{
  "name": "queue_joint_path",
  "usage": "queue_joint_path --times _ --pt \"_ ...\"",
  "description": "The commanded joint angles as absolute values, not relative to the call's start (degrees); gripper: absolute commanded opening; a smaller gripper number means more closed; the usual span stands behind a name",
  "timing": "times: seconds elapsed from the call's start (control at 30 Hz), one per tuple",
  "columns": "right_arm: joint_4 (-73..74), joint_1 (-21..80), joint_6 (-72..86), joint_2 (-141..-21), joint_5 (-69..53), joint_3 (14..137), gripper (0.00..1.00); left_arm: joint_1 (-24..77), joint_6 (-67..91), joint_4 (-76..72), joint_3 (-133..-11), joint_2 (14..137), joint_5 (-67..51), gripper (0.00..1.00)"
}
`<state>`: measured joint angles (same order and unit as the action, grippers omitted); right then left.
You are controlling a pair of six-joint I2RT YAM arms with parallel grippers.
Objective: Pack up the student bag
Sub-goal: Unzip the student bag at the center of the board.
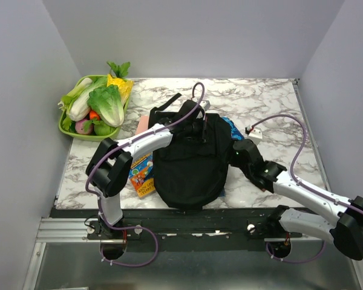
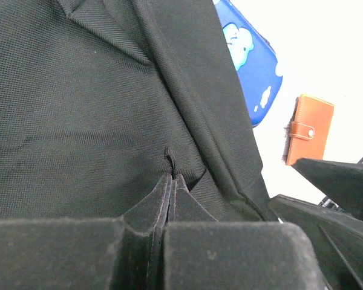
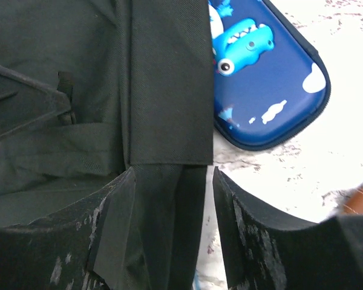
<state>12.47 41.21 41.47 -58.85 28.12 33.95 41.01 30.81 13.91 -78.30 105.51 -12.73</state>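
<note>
The student bag [image 1: 190,163] is a floppy black backpack lying in the middle of the marble table. My left gripper [image 1: 201,128] reaches over the bag's far end. In the left wrist view it [image 2: 172,178] is shut, pinching a small black pull tab [image 2: 169,158] on the bag's fabric [image 2: 85,103]. My right gripper [image 1: 237,151] is at the bag's right edge. In the right wrist view it [image 3: 172,175] is open, with a black strap of the bag [image 3: 166,90] between its jaws.
A blue cartoon case [image 1: 233,127] lies beside the bag's right side [image 3: 266,78], an orange wallet [image 2: 308,130] beyond it. A colourful book [image 1: 142,175] pokes out at the bag's left. A green basket of vegetables [image 1: 65,128] stands far left.
</note>
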Motion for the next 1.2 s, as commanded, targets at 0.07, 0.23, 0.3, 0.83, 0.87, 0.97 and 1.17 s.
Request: queue_joint_path --times 0.07,0.23,0.3,0.83,0.87,0.97,1.17 --pt "4.67 41.4 36.74 -63.8 29.18 37.0 0.63 41.22 30.15 14.77 -77.61 100.9 -12.65 0.0" --pt "3.17 41.48 35.6 -67.23 27.69 38.23 0.62 41.13 30.5 13.71 -76.82 100.98 -13.53 0.0" --pt "2.73 41.4 35.42 -68.81 27.51 38.23 0.62 41.22 30.41 13.54 -76.55 100.9 -13.71 0.0" --pt "0.88 41.4 33.49 -76.2 24.52 40.96 0.48 41.22 30.23 13.1 -76.2 100.63 -13.97 0.0" --pt "1.23 41.4 33.31 -76.29 24.43 41.04 0.47 41.22 30.23 13.1 -76.2 100.72 -13.89 0.0" --pt "3.33 41.31 32.87 -76.11 25.13 41.66 0.45 41.13 30.24 13.1 -76.55 100.9 -13.8 0.0" --pt "5.54 41.4 32.69 -73.66 27.77 41.23 0.05 40.87 28.92 13.71 -76.29 100.46 -12.04 0.0"
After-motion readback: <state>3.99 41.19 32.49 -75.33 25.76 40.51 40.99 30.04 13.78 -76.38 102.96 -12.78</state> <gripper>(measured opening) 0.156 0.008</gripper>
